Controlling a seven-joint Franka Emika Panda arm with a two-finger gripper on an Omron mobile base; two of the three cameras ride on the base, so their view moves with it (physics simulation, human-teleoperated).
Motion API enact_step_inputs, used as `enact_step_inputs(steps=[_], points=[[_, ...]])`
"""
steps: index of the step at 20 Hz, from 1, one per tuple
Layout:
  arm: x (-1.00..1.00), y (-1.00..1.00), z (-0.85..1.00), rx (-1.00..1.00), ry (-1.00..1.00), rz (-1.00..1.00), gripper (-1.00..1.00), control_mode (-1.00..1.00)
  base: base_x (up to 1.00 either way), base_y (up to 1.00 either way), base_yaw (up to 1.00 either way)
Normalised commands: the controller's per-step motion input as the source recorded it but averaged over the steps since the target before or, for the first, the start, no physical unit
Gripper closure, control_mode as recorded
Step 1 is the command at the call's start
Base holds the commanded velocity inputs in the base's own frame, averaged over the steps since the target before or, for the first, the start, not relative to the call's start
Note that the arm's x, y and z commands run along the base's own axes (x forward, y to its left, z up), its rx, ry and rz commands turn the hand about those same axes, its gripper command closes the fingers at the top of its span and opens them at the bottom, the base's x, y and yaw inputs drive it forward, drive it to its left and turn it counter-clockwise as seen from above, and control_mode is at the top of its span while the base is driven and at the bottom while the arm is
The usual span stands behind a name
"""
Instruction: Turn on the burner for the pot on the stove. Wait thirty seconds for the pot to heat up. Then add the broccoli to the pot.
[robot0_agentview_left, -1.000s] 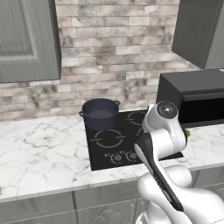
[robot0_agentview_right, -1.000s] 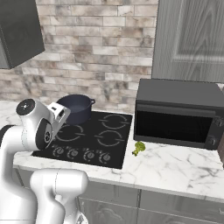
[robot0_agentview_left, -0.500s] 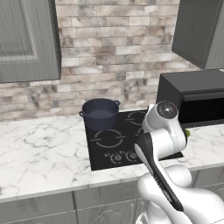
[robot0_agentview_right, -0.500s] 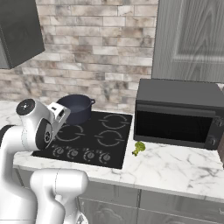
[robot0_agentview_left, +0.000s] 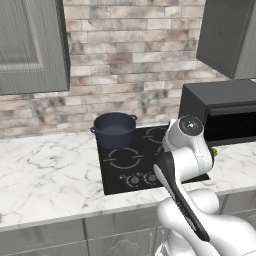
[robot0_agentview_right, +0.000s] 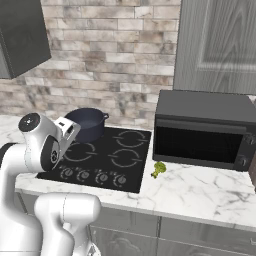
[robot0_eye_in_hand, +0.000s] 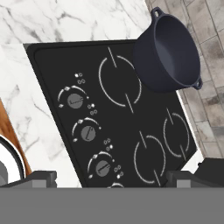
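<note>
My pincer (robot0_eye_in_hand: 109, 179) hung open above the stove (robot0_agentview_right: 122, 172) knobs. Pot (robot0_agentview_left: 115, 130) sat on the stove's rear left ring; broccoli (robot0_agentview_right: 159, 169) lay on the bench (robot0_agentview_right: 200, 192) by the stove's right edge.

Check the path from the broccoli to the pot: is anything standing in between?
Nothing visible does. The broccoli lies on the marble counter beside the stove, in front of the microwave. The pot sits on the far back burner; bare cooktop lies between.

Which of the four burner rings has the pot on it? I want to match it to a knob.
The back-left ring: the pot covers it on the stove, while the other three rings stay bare.
</note>
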Motion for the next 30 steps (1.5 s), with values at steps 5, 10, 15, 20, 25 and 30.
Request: enact_step_inputs(steps=[5,10,15,20,25,30], points=[[0.0,0.0,0.0,0.0,0.0,0.0,-1.0,-1.0,0.0,0.0,0.0],[0.0,0.0,0.0,0.0,0.0,0.0,-1.0,-1.0,0.0,0.0,0.0],[0.0,0.0,0.0,0.0,0.0,0.0,-1.0,-1.0,0.0,0.0,0.0],[0.0,0.0,0.0,0.0,0.0,0.0,-1.0,-1.0,0.0,0.0,0.0],[0.0,0.0,0.0,0.0,0.0,0.0,-1.0,-1.0,0.0,0.0,0.0],[0.0,0.0,0.0,0.0,0.0,0.0,-1.0,-1.0,0.0,0.0,0.0]])
